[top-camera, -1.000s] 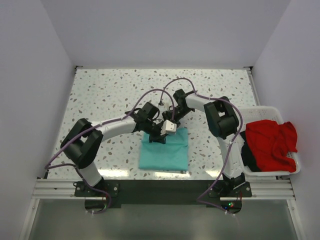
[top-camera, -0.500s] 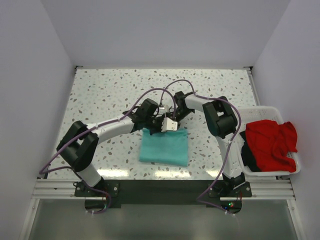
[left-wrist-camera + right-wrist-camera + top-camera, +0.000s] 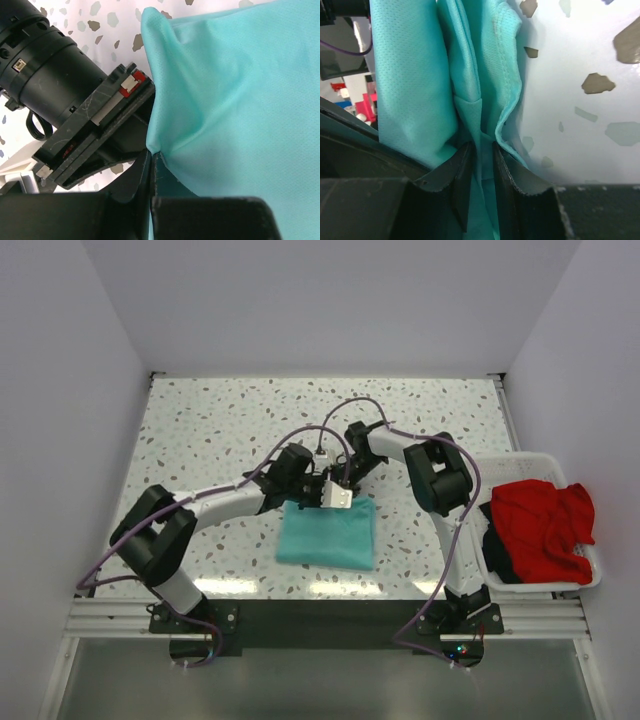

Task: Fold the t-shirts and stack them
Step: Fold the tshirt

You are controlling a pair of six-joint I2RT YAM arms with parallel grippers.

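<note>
A teal t-shirt (image 3: 328, 535), folded into a rectangle, lies on the speckled table in front of the arm bases. Both grippers meet at its far edge. My left gripper (image 3: 314, 497) is shut on a thin pinch of that teal edge (image 3: 151, 150), with the cloth (image 3: 235, 100) spreading to the right. My right gripper (image 3: 344, 490) is part open around several bunched teal layers (image 3: 483, 150) running between its fingers (image 3: 507, 170). The right gripper's black body (image 3: 75, 120) shows close beside the left one. A red t-shirt (image 3: 540, 525) lies crumpled in the basket on the right.
The white slatted basket (image 3: 590, 580) stands at the table's right edge, with dark cloth (image 3: 497, 552) under the red shirt. White walls close the table in on the left, back and right. Purple cables (image 3: 350, 405) loop over both arms.
The left gripper has moved away from the near edge while holding the teal shirt's far edge. The shirt's near edge is now farther from the bases.
</note>
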